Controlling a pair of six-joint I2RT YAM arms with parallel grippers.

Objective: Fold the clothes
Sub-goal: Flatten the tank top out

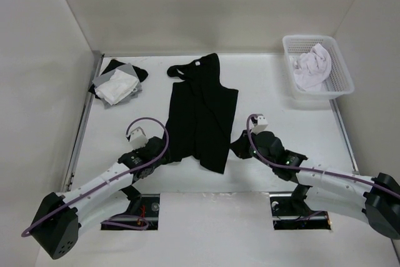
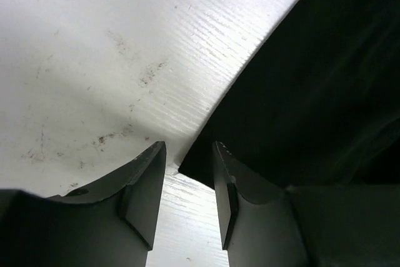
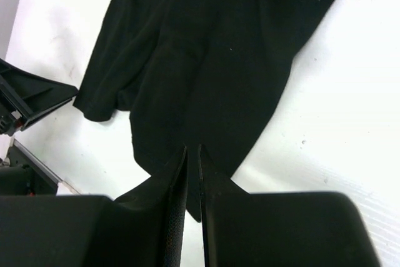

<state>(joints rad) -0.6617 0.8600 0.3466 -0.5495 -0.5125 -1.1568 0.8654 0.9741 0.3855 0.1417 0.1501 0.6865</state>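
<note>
The black clothes [image 1: 200, 114] lie spread lengthwise on the white table, neck hole at the far end. My left gripper [image 1: 167, 156] sits at the near left hem. In the left wrist view its jaws [image 2: 189, 148] stand open, with a corner of the black fabric [image 2: 300, 92] lying at the fingertips and bare table in the gap. My right gripper [image 1: 240, 144] is at the near right edge. In the right wrist view its jaws [image 3: 192, 149] are pressed to a thin slit with nothing caught between them.
A white basket [image 1: 340, 85] holding a pale garment [image 1: 310, 67] stands at the far right. A stack of white, grey and black cloths [image 1: 117, 84] lies at the far left. Walls close the table on the left, back and right.
</note>
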